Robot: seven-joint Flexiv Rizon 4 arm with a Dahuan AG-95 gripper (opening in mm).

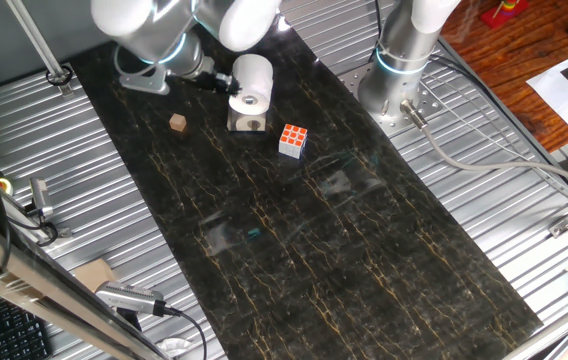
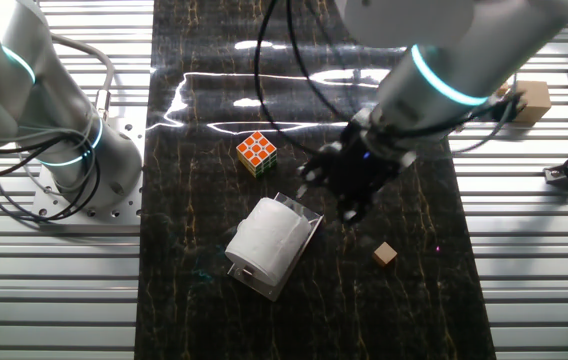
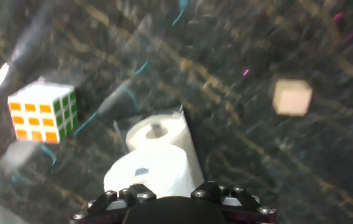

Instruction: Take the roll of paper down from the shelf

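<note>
The white roll of paper [image 1: 252, 80] lies on its side on the small clear plastic shelf [image 1: 247, 122]. In the other fixed view the roll [image 2: 266, 246] covers most of the shelf [image 2: 307, 218]. My gripper [image 2: 326, 192] hovers just beside the roll, not touching it, and its dark fingers look spread apart and empty, though blurred. In one fixed view the gripper [image 1: 220, 79] is right behind the roll. The hand view is blurred; the roll [image 3: 151, 167] fills the lower middle and my dark fingers show along the bottom edge.
A colourful puzzle cube [image 1: 293, 140] stands on the dark mat next to the shelf, also in the hand view [image 3: 43, 112]. A tiny brown wooden cube [image 1: 177, 122] lies on the other side [image 3: 292, 97]. A second arm's base [image 1: 396, 80] stands at the mat's edge.
</note>
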